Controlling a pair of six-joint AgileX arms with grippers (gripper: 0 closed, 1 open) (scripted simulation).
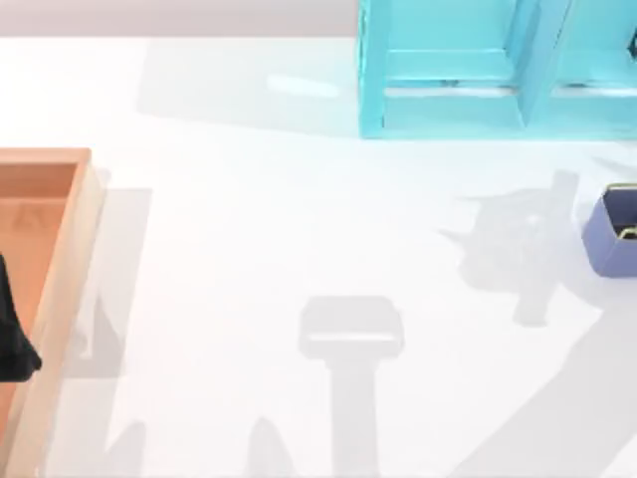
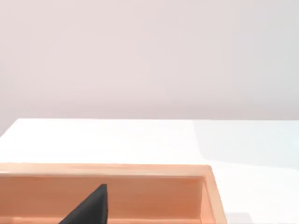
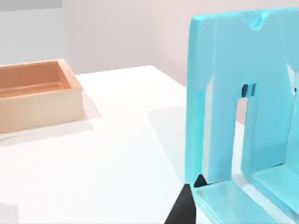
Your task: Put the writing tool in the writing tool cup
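The writing tool cup (image 1: 609, 235) is a small periwinkle-blue squarish container with a yellowish rim line, standing at the table's right edge. The writing tool is out of view. My left gripper (image 1: 14, 334) shows as a black shape at the far left, over the long wooden tray (image 1: 70, 249). In the left wrist view a black part of that gripper (image 2: 88, 210) hangs above the tray's inside (image 2: 154, 196). In the right wrist view a black tip of my right gripper (image 3: 183, 206) sits close to the base of the turquoise shelf (image 3: 233, 102).
The big turquoise shelf (image 1: 468, 70) stands at the back right of the table, behind the cup. The orange-brown tray (image 3: 37, 95) runs along the left edge. Arm shadows fall across the white tabletop (image 1: 299, 219) in the middle and at the right.
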